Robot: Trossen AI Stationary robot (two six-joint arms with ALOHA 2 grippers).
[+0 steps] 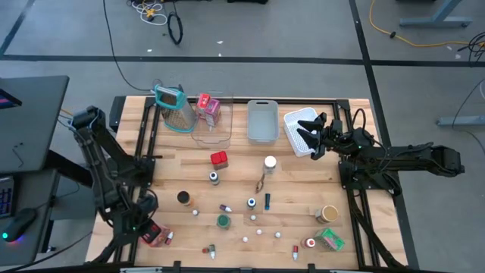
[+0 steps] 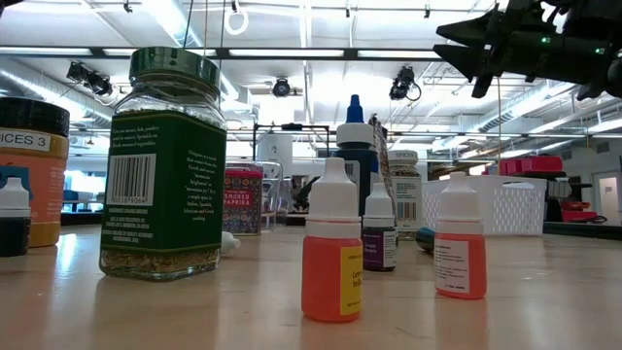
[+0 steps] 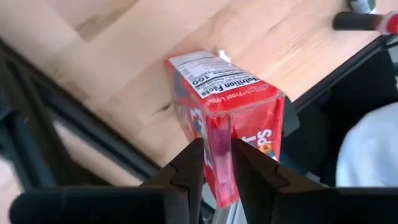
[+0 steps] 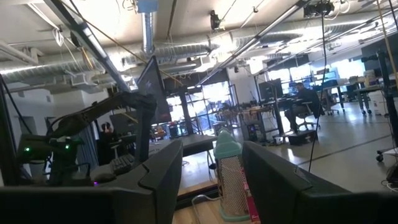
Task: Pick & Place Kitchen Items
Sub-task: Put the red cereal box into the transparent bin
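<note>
Two arms: you have the left one low at the counter's [image 1: 295, 171] near left corner and the right one raised over the far right side.
Left pincer [image 3: 214, 163]: your fingers [image 3: 186, 174] are closed onto the narrow edge of a red cereal box [image 3: 227, 118], one finger on each face; in the high view the pincer [image 1: 144, 226] sits right at that box [image 1: 154, 234].
Red cereal box: it lies at the near left corner of the counter, close to the edge rail, with its nutrition panel facing the wrist camera.
Right pincer [image 1: 312, 135]: your fingers stand apart with nothing between them, hanging in the air above the white basket [image 1: 297, 121]; the wrist view looks past them into the room.
Other goods: you see a small red box [image 1: 219, 158], a white-capped jar [image 1: 270, 162], a green-lidded herb jar [image 2: 163, 165], a dark-lidded jar [image 1: 183, 198] and several little dropper bottles scattered over the middle and near side; an orange dropper bottle [image 2: 331, 255] stands closest to the low camera.
Bins: a clear bin [image 1: 212, 135] holding a pink packet [image 1: 208, 108] and a grey bin [image 1: 262, 121] sit along the far edge, left of the white basket.
Grater: the teal-framed grater [image 1: 173, 108] lies just left of the clear bin.
</note>
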